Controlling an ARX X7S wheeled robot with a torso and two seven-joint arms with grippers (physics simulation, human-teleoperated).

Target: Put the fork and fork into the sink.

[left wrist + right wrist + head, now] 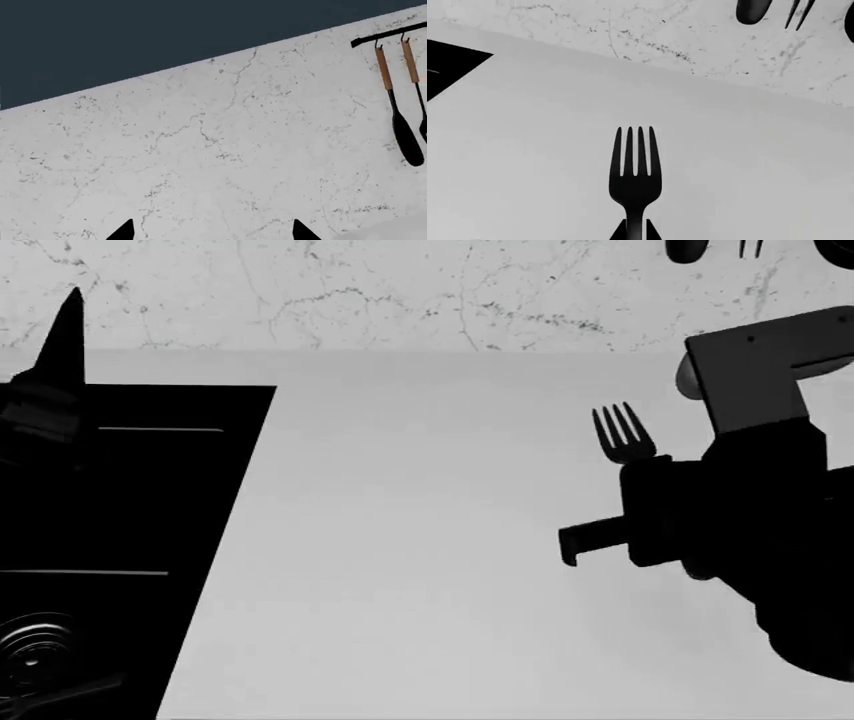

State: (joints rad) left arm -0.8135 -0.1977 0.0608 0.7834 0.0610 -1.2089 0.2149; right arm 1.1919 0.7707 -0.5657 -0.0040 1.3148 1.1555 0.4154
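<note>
Right gripper (635, 231) sits closest in its wrist view, two dark fingertips pinched on the neck of a fork (635, 175), tines pointing away toward the far wall; so the fingers are clamped on the fork, handle hidden under them. Head view shows the same fork (619, 432) poking out past the right arm (747, 520), over the pale counter (400, 540), well right of the sink (120, 500). Whether it is lifted or resting on the counter, cannot tell. Sink is glossy black at the left edge, ringed drain (34, 650) in the near basin, a dark upright shape (60, 335) at its far side, likely faucet or the left arm, unclear. Where the second fork is, cannot say from these views. Left gripper (213, 232): only two fingertip points show, spread wide with nothing between, facing the marble backsplash (200, 150) and hanging utensils (400, 100) on a rail. Handling judgement: fork is thin, stiff, light, likely slick; neck grip leaves it free to pivot, so holding nearer mid-handle would be steadier. Next step probably carry left and release over a basin; drop is low risk, not fragile.
</note>
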